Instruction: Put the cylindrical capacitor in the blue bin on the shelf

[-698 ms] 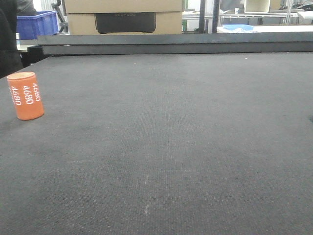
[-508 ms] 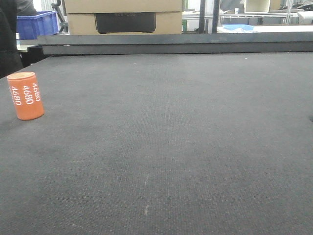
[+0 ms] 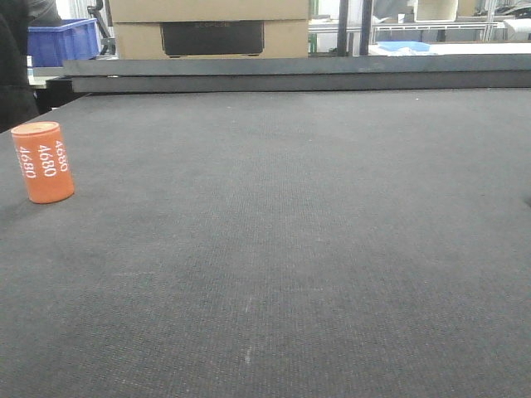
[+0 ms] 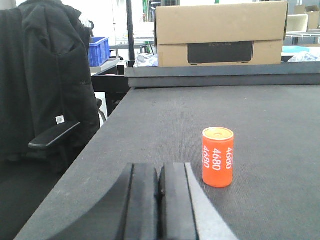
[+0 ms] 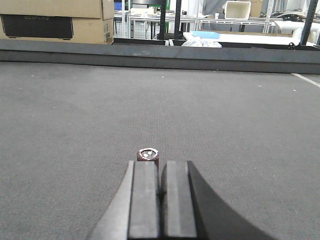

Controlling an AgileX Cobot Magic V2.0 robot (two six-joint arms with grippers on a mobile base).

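Black jacket [image 4: 47, 75] on a chair hangs well left of the cylindrical capacitor [image 4: 217, 156], off the bench [image 4: 280, 125] edge. The left tool [image 4: 159, 200] sits just left of the capacitor and closer to the camera, fingers pressed together with nothing between them, not touching it. The capacitor stands upright near the bench's left edge, 4680 printed down its side. Far behind it is a blue bin [image 3: 62, 40], with a cardboard box [image 3: 211, 29] further right. On the right arm, the right tool [image 5: 161, 200] is closed up too, with a small round-topped piece [image 5: 148, 154] right at its tips. Can't tell if they touch.
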